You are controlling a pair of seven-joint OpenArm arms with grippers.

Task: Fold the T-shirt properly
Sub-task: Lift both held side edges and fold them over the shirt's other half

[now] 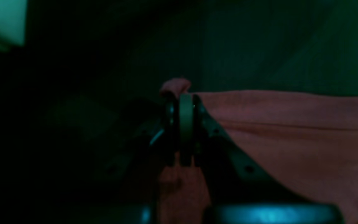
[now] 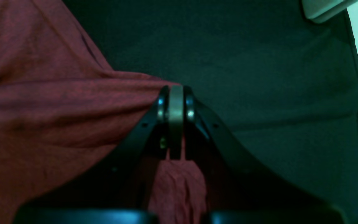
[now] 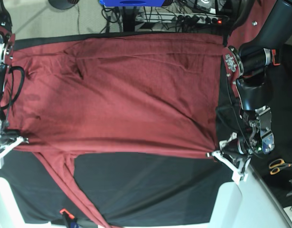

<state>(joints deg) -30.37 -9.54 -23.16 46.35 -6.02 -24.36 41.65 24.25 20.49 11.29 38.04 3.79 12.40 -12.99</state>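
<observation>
Dim, teal-tinted wrist cams; base bright

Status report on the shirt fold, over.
Left gripper and right gripper both shut on T-shirt edge. Shirt stretched over black cloth. Nothing in the way.

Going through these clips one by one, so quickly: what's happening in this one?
A two-armed robot is folding a brick-red T-shirt on a black cloth sheet. Each gripper is shut on one end of the shirt's near edge: the left gripper on the base view's right, the right gripper on its left. The body is stretched flat between them, and one sleeve trails loose toward the front. A strip along the far edge is already folded over.
</observation>
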